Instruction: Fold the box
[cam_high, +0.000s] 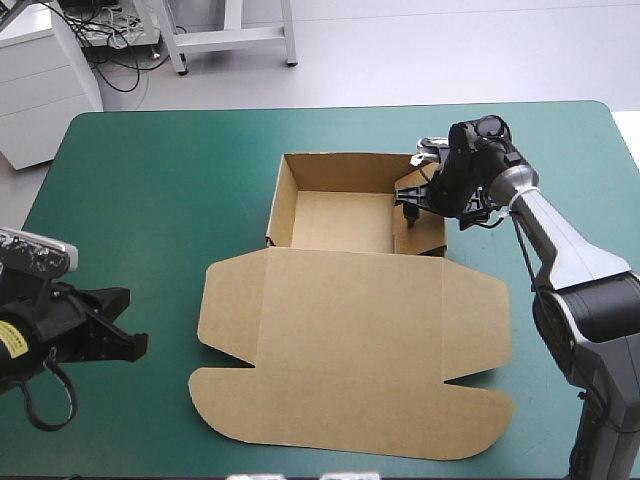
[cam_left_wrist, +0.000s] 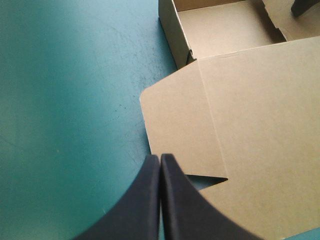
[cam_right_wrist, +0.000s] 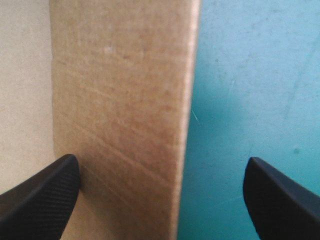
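we're seeing the table (cam_high: 130, 170) under its teal-green cover (cam_right_wrist: 250, 75), brown box (cam_high: 350, 340) sitting on it slightly right of centre. the box's long axis is running far-to-near: tray (cam_high: 340, 220) with walls up at the far end, opening upward, lid (cam_high: 350, 360) lying flat on the cover off the tray's near wall, pointing at the near table edge, rounded flaps sticking out both sides. right gripper (cam_high: 411, 205) is hanging over the tray's right wall (cam_right_wrist: 125, 100), fingers spread, one inside the tray, the other outside over the cover, wall standing between them. left gripper (cam_left_wrist: 160, 158) is sitting left of the lid, fingers pressed together, tip aiming at the lid's left flap (cam_left_wrist: 175, 130)
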